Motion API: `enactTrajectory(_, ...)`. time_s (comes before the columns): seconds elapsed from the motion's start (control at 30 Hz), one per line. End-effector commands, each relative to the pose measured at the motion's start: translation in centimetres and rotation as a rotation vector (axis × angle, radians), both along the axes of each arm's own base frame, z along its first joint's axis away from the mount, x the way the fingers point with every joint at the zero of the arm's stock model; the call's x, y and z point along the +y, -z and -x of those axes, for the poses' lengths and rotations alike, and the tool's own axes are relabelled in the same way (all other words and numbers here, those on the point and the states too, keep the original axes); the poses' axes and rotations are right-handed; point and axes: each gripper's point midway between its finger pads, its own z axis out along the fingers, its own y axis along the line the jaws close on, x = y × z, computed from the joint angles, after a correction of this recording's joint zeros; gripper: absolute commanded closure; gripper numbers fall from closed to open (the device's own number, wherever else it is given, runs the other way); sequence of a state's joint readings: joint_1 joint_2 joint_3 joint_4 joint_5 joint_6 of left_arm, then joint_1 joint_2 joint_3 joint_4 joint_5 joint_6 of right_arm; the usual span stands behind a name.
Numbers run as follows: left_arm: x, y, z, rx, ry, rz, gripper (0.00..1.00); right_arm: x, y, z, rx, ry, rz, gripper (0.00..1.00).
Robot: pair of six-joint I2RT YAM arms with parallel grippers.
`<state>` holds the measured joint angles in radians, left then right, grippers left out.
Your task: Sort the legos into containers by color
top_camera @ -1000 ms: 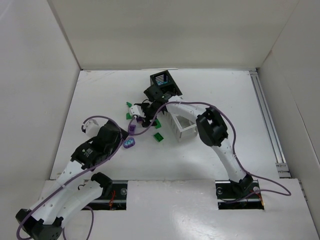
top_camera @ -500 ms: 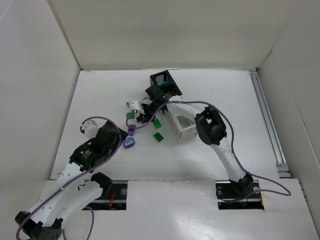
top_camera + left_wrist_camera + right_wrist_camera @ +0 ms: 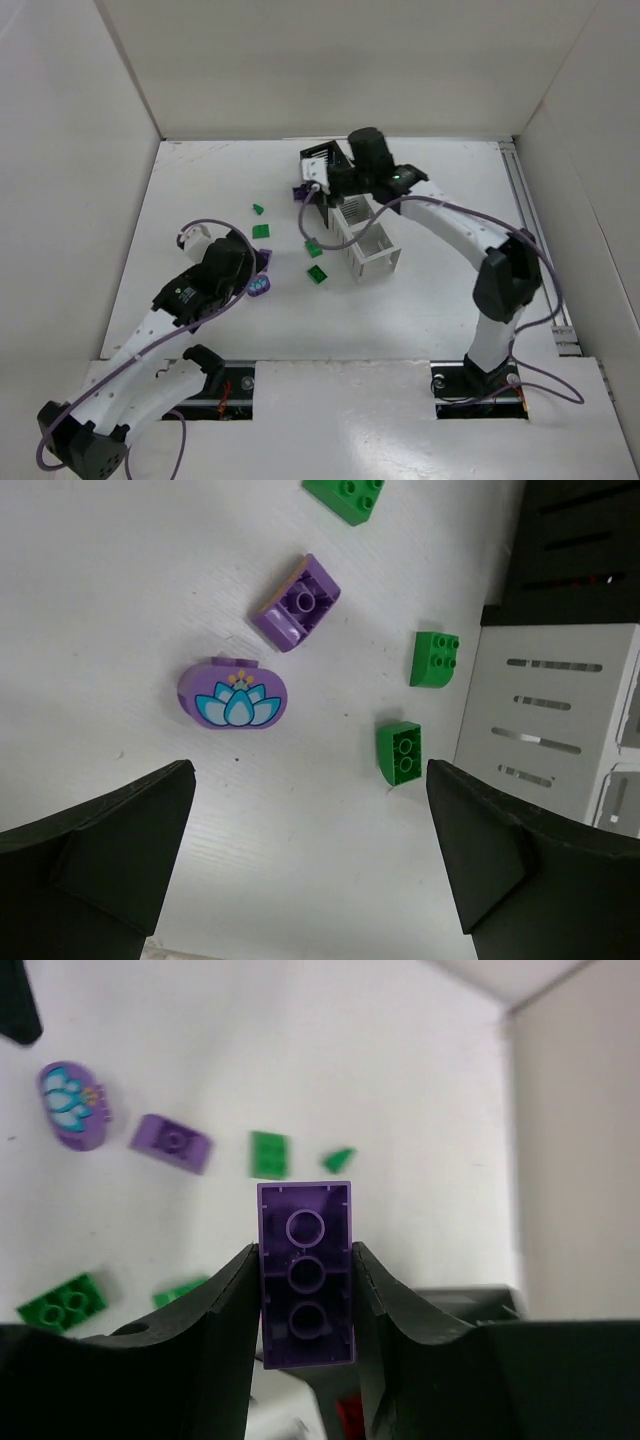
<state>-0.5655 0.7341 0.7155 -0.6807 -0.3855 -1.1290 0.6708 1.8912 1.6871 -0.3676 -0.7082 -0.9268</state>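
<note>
Purple brick [image 3: 305, 1272], still being carried
Right gripper [image 3: 305, 1290] clamps it by the containers [image 3: 375, 262] near the far edge — left gripper [image 3: 308, 780] hangs wide, empty.

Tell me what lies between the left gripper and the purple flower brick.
Nothing: in the left wrist view, only bare table separates the open left gripper from the purple flower brick.

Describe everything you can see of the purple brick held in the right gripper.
The purple brick is a glossy plastic rectangle. Its hollow underside faces the wrist camera and shows three round tubes in a row. The right gripper clamps it by its long sides, and nothing else touches it. It hangs clear of the table. In the top view it sits just left of the far black bin.
</note>
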Motion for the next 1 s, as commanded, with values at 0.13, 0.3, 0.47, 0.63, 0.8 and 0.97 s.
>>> enactTrajectory(0.13,-3.0,-1.8,-4.7,-0.09,0.161,-0.083,0.0,-9.6,0.4,-3.9,0.023,0.203,-0.016,0.76)
enactTrajectory(0.3,-3.6,-1.0,-6.5,-0.06,0.2,-0.131,0.0,-11.9,1.5,-4.6,0.052,0.252,0.001,0.75)
enactTrajectory(0.47,-3.5,0.2,-7.8,-0.044,0.239,-0.106,0.0,-12.8,2.1,-3.8,0.062,0.257,0.014,0.7)
enactTrajectory(0.63,-3.9,1.4,-8.2,-0.033,0.295,-0.143,0.0,-12.9,2.5,-3.9,0.062,0.265,0.02,0.5)
enactTrajectory(0.8,-3.7,3.5,-9.1,0.019,0.318,-0.217,0.0,-13.1,1.1,-3.4,0.04,0.265,0.007,0.28)
enactTrajectory(0.97,-3.4,5.3,-9.7,0.085,0.341,-0.282,0.0,-14.0,-1.6,-2.4,-0.003,0.295,-0.009,0.21)
